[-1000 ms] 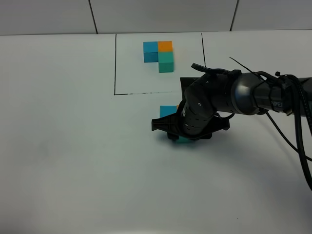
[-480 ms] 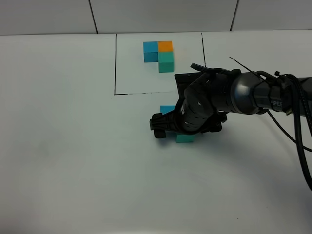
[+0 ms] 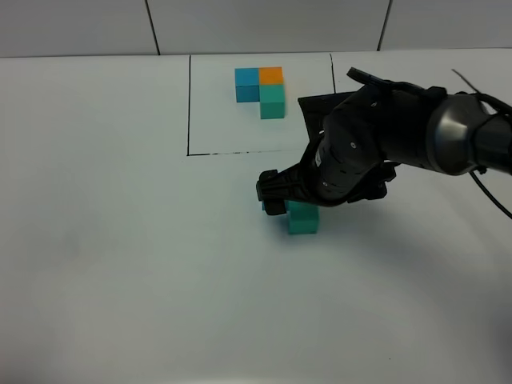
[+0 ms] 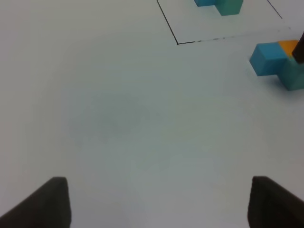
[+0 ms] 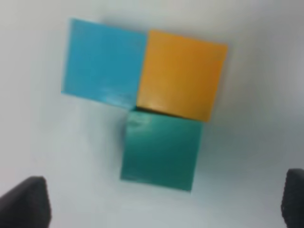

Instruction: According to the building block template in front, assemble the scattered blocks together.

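Note:
The building block template (image 3: 262,90) is an L of blue, orange and teal cubes inside a black drawn rectangle (image 3: 189,104) at the back. The scattered blocks lie together in the same L in the right wrist view: blue (image 5: 103,61), orange (image 5: 183,73), teal (image 5: 161,149). My right gripper (image 5: 159,206) is open and empty, hovering straight above them. In the high view my right gripper (image 3: 278,196) hides the blue and orange blocks; only the teal block (image 3: 302,218) shows. The left wrist view shows the blue block (image 4: 267,58) and teal block (image 4: 294,76) far off. My left gripper (image 4: 164,204) is open and empty.
White tabletop (image 3: 120,240) all round, with a tiled wall behind. The right arm's dark body (image 3: 384,144) and cables reach in from the right edge, just in front of the rectangle's right corner.
My right gripper has lifted off the blocks and risen straight up, uncovering the teal block. The left arm has not moved.

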